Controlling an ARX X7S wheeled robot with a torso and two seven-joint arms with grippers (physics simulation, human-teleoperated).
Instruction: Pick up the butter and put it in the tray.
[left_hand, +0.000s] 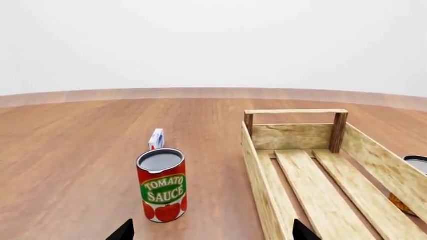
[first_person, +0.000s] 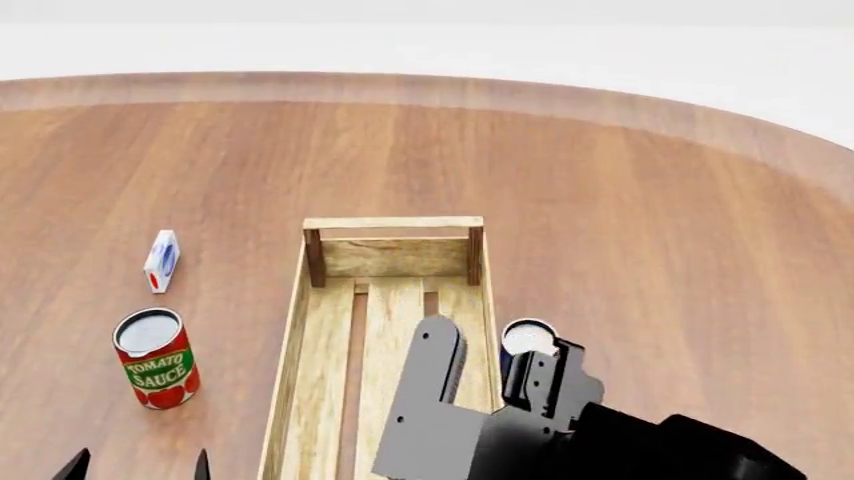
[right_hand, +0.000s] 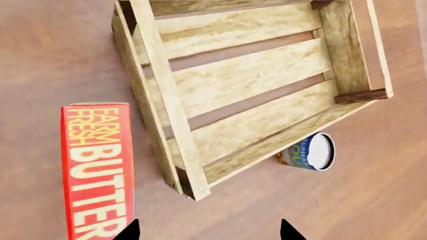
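The big brown wooden table (first_person: 667, 220) is under everything. On it sits the tray (first_person: 390, 300), a long pale wood crate with slats on the bottom, and nothing lies inside it. My right arm (first_person: 534, 430) reaches over the near end of the tray. My right wrist view shows the butter (right_hand: 97, 170), a red box with yellow and white words. It lies flat on the table just beside one end of the tray, outside it. My right end effector (right_hand: 208, 231) is spread wide and holds nothing; its two dark tips show near the butter's end. The tomato sauce can (first_person: 156, 358) stands upright on my left side of the tray. A blue can (right_hand: 308, 151) stands right by the tray's other long side. A small white and blue carton (first_person: 162, 260) sits past the tomato can. My left end effector (left_hand: 212, 231) is also wide open and empty, low near the tomato can.
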